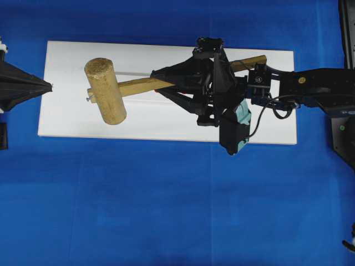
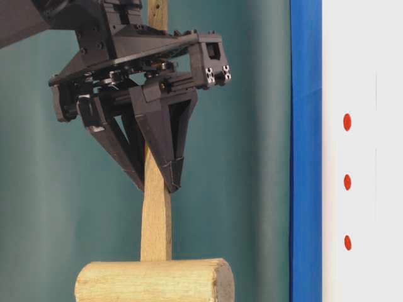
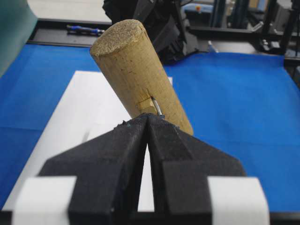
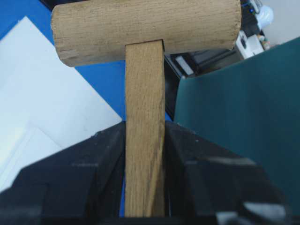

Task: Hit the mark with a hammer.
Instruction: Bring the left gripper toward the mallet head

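Observation:
My right gripper [image 1: 158, 83] is shut on the flat handle of the light wooden hammer [image 1: 105, 91], about a third of the way along from the head. The right wrist view shows the handle [image 4: 145, 140] clamped between both fingers, with the cylindrical head [image 4: 145, 28] beyond. At table level the hammer [image 2: 156, 214] hangs apart from the white strip [image 2: 362, 75], whose middle red dot is the mark [image 2: 347, 182]. My left gripper [image 1: 50, 87] is shut and empty at the board's left end, its tips [image 3: 149, 118] just short of the hammer head [image 3: 136, 70].
The white board [image 1: 266, 122] lies on a blue cloth [image 1: 166, 210]. Two more red dots [image 2: 347, 122] [image 2: 347, 242] flank the mark. A teal backdrop [image 2: 252, 157] stands behind. Black stand parts [image 1: 344, 138] sit at the right edge.

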`<control>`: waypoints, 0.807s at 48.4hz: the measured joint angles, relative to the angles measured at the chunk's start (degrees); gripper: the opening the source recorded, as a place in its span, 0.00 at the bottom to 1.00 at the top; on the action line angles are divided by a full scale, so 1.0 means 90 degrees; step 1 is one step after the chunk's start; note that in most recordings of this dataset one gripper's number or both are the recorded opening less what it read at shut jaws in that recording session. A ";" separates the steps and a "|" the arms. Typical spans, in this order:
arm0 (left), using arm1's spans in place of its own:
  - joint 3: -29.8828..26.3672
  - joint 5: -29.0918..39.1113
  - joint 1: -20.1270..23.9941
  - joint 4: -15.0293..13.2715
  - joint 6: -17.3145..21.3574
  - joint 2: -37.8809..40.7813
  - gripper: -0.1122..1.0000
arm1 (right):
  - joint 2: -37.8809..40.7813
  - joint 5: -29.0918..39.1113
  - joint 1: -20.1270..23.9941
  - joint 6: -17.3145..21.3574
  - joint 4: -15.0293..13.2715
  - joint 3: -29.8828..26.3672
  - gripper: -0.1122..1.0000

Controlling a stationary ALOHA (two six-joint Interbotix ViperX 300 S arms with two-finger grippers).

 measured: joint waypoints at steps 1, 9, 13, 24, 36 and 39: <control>0.0000 0.0000 0.0000 0.0000 -0.0020 0.0000 0.12 | 0.0000 0.0000 0.0000 -0.0010 0.0000 0.0000 0.19; 0.0000 -0.0117 0.0000 0.0000 -0.0332 0.0000 0.12 | 0.0000 -0.0010 0.0000 -0.0010 0.0000 0.0000 0.19; 0.0000 -0.0107 0.0000 -0.0010 -0.0557 0.0000 0.17 | 0.0000 -0.0029 0.0010 -0.0010 0.0000 0.0000 0.19; 0.0000 -0.0107 0.0000 0.0000 -0.0869 0.0020 0.72 | 0.0000 -0.0098 0.0010 -0.0020 -0.0010 0.0000 0.19; 0.0000 -0.0215 0.0020 -0.0010 -0.0977 0.0049 0.94 | 0.0000 -0.0107 0.0029 -0.0029 0.0000 0.0000 0.19; 0.0000 -0.0293 0.0049 -0.0010 -0.1045 0.0078 0.94 | 0.0000 -0.0107 0.0029 -0.0029 0.0000 0.0000 0.19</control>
